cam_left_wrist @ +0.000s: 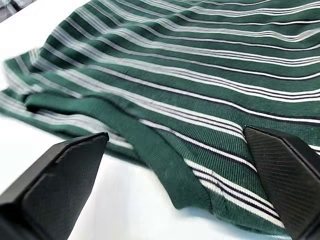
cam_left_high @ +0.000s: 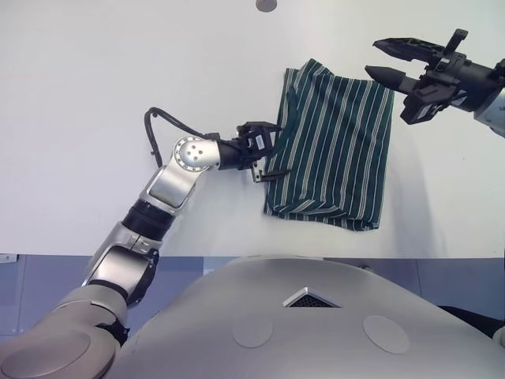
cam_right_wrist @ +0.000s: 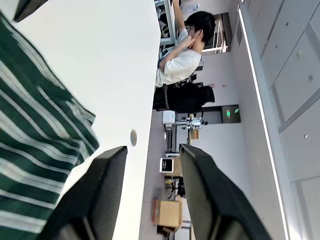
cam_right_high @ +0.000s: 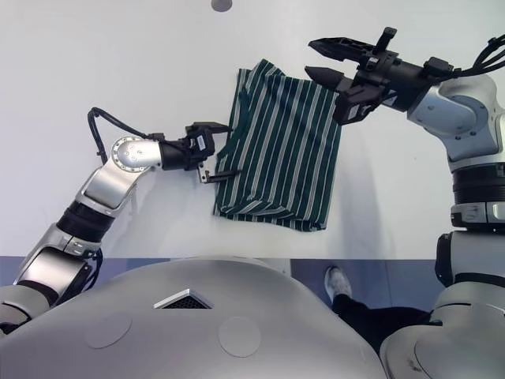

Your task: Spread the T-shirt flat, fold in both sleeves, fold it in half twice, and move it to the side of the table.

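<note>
Bracketing the left edge of the folded T-shirt [cam_left_high: 335, 146], the left gripper [cam_left_high: 276, 148] sits low on the table [cam_left_high: 95, 79], fingers spread wide; the shirt lies near the front edge; the right gripper [cam_left_high: 374, 59] hangs above its far right corner, parted, holding nothing; pinching only the top layer would likely unfold the stack when it is dragged.

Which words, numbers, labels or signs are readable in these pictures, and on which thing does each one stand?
No text here is readable.
White sticker on the left tool: print too small to read.
Green sign in the room behind: too blurred to read.
T-shirt: stripes only, no print visible.
</note>
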{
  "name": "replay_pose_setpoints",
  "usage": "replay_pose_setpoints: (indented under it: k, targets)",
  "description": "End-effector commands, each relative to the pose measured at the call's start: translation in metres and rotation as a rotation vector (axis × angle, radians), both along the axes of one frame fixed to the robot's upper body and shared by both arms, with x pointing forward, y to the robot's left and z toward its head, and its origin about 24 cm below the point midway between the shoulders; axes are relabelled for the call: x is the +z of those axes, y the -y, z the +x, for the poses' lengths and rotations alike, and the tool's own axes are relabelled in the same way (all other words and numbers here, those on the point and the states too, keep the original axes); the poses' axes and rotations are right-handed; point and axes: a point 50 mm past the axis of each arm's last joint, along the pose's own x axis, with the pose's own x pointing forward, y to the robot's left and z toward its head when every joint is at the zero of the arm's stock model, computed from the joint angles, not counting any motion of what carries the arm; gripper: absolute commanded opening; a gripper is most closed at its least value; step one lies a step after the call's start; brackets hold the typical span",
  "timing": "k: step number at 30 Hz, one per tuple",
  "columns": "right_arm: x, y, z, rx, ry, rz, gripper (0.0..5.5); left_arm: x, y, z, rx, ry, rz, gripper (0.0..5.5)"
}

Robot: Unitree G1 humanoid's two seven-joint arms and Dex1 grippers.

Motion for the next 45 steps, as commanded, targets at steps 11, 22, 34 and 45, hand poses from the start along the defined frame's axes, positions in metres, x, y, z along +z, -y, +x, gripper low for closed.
replay_pose_setpoints:
  k: [11,22,34,45]
  targets:
    - [0.001,0.005,-0.009,0.000,-0.030,-0.008,1.93,-0.032,-0.059,-0.059,0.412,-0.332,0.163,4.93]
    - [-0.039,-0.004,-0.068,0.244,-0.269,-0.002,1.93,0.050,-0.023,0.000,0.260,0.195,0.045,4.93]
    - [-0.061,0.020,-0.112,0.195,-0.413,-0.001,3.71,0.087,-0.087,-0.011,0.082,0.478,0.118,5.40]
    - [-0.095,0.033,-0.157,0.244,-0.575,-0.100,4.87,0.003,-0.084,-0.081,-0.661,0.775,0.180,5.40]
